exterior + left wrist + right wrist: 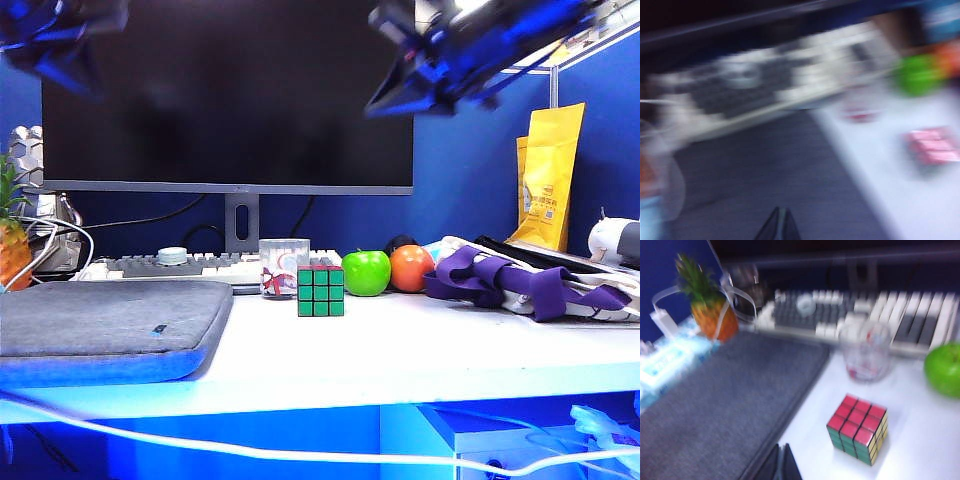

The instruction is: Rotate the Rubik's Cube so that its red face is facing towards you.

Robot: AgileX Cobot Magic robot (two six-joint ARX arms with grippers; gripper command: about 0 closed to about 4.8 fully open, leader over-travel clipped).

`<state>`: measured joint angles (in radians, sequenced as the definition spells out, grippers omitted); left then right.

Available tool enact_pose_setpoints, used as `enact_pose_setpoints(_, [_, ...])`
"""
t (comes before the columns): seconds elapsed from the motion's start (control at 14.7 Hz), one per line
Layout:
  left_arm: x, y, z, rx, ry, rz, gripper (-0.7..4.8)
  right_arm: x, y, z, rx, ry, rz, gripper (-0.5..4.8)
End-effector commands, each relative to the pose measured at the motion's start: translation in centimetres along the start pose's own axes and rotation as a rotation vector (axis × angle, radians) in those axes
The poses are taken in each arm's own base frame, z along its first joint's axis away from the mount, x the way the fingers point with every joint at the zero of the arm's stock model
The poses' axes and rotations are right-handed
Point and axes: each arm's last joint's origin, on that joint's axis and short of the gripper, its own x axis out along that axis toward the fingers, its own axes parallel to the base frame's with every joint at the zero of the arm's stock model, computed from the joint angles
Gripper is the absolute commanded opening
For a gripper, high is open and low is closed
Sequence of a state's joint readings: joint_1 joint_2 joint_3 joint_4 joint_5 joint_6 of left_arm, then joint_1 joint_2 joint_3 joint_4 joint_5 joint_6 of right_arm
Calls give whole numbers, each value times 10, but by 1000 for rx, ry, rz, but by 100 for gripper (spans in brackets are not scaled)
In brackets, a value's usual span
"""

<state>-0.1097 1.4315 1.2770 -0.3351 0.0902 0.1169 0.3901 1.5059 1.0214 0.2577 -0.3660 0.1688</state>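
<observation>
Both arms hang high over the desk, left gripper (pixel 780 222) and right gripper (pixel 782 460) jaws together.

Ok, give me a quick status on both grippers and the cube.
Left gripper shut, empty, above grey pad. Right gripper shut, empty, high over the desk. Rubik's Cube untouched, green side forward, red face up. Glass and green apple close by.

Blue cast everywhere. Left wrist view is total motion smear, right wrist mildly soft, and the blurred dark arm (pixel 470 50) at 1 o'clock streaks.
</observation>
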Motion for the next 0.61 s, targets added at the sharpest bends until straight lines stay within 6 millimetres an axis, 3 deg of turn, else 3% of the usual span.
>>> enact_pose_setpoints(0.07, [25, 1, -8, 3, 142, -105, 75, 34, -12, 5, 52, 95, -30, 121])
enact_pose_setpoints(0.14, [43, -1, -19, -27, 251, -210, 282, 47, -17, 4, 87, 159, -36, 443])
enact_pose_setpoints(0.2, [58, -4, -26, -48, 302, -287, 384, 60, -23, 4, 108, 229, -55, 479])
enact_pose_setpoints(0.34, [79, -14, -36, -72, 329, -428, 412, 85, -32, 5, 123, 285, -69, 479])
enact_pose_setpoints(0.41, [81, -17, -36, -66, 315, -439, 470, 93, -36, 6, 122, 292, -108, 479])
enact_pose_setpoints(0.61, [82, -33, -23, -87, 258, -425, 479, 122, -47, 3, 143, 354, -115, 479])
